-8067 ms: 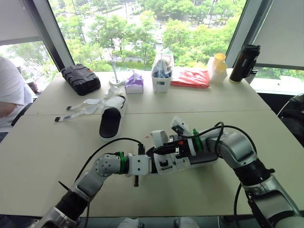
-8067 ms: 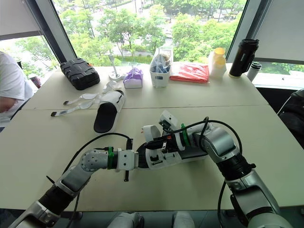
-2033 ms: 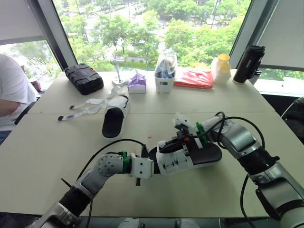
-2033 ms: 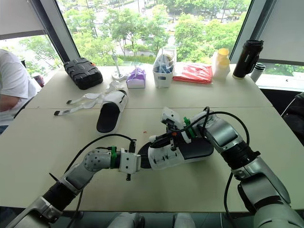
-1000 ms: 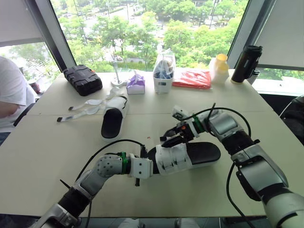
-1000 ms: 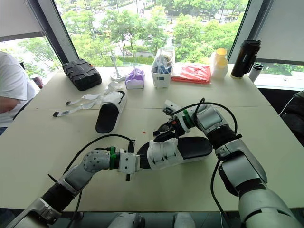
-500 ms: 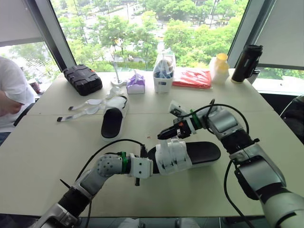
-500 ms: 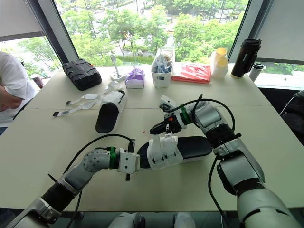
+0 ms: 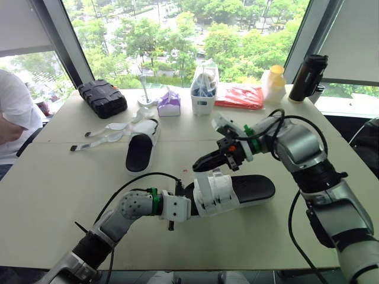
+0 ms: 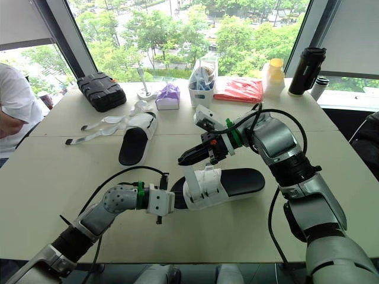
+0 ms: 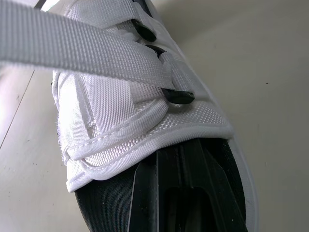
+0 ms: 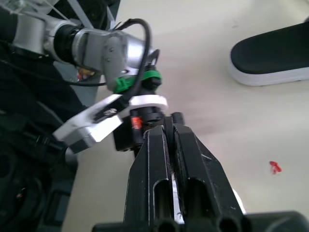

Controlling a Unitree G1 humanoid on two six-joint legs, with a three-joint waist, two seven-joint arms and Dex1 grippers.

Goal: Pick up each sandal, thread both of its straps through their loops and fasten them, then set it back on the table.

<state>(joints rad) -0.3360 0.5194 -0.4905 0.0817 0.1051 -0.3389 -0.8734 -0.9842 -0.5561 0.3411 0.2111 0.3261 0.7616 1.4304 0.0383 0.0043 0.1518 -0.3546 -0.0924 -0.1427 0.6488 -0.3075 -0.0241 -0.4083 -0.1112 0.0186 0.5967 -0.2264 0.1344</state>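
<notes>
From the head views, we saw the near sandal (image 9: pixel 243 189) mid-table with the left gripper (image 9: pixel 190 205) resting shut on its toe. The right gripper (image 10: pixel 185 158) was raised just above its upper (image 11: pixel 120 111), and the far sandal (image 9: pixel 141 151) lay well apart toward the left, its loose straps (image 9: pixel 98 137) trailing on the table (image 9: pixel 59 195). The right wrist view added that the right fingers (image 12: pixel 159 145) were pinched tight together on a white strap (image 10: pixel 190 176). The left wrist view alone showed that strap stretched taut across the upper, beside small black loops (image 11: pixel 177 96).
</notes>
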